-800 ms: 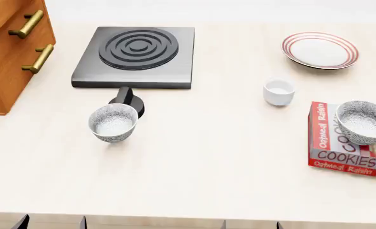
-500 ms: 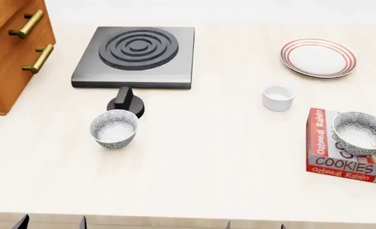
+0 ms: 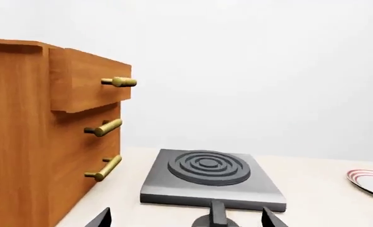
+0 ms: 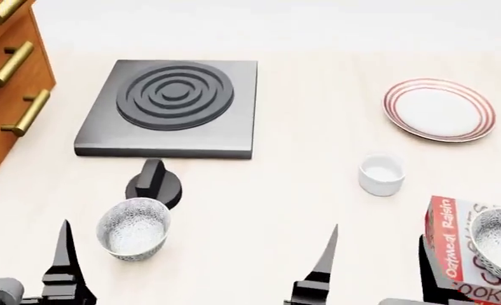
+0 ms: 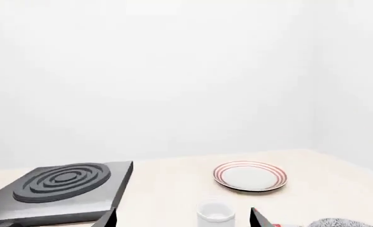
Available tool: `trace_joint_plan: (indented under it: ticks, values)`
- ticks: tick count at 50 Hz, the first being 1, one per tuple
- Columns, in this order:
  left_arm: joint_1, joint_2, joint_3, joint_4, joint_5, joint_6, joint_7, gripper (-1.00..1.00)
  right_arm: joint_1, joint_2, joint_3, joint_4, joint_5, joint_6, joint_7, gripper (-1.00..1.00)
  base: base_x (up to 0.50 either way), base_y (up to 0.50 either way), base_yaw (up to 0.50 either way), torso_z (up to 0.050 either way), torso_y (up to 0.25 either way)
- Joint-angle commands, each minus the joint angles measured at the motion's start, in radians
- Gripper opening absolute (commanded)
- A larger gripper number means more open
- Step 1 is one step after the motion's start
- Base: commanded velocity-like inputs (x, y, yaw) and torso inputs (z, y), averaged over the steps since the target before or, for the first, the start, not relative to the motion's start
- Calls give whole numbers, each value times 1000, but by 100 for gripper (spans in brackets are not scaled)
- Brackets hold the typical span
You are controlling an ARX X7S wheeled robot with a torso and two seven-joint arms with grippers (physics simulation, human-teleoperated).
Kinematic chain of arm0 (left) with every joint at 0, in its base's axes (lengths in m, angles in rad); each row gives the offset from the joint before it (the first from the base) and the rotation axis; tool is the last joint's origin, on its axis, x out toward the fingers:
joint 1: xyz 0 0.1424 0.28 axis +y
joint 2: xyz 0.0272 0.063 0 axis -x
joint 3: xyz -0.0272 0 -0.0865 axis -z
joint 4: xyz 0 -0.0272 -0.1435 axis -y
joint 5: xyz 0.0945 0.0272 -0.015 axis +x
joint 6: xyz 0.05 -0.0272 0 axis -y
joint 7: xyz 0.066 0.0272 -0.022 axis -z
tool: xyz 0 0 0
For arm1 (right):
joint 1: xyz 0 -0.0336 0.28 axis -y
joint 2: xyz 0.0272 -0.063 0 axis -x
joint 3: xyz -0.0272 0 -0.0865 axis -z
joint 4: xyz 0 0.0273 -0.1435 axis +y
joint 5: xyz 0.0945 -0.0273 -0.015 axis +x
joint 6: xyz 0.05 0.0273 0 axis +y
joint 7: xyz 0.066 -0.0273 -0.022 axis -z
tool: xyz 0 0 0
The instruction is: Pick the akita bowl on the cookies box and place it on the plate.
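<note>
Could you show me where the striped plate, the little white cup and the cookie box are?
plate (image 4: 439, 109), head view, its white centre.
white cup (image 4: 380, 175), head view, its rim.
cookies box (image 4: 447, 244), head view, its red left edge.

Hotplate (image 4: 170, 108), knob (image 4: 154, 184) — cup (image 4: 380, 175), drawers (image 3: 54, 137)

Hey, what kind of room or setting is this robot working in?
Probably a simulated kitchen counter: a single-burner hob, a wooden drawer cabinet with brass handles, and tableware such as a red-ringed plate and a small white cup.
</note>
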Motion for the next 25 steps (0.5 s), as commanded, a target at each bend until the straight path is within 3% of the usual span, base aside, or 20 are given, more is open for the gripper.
trace_joint_plan:
  ticks: [1,25]
  values:
    - [-31,-42,-18,212,-60,-135,-24,100,35,38,23,-236,53,137,31,100,500,0,0,0,0]
    - [-36,-63,-41,249,-92,-136,-58,100,31,76,36,-301,60,113,63,100,500,0,0,0,0]
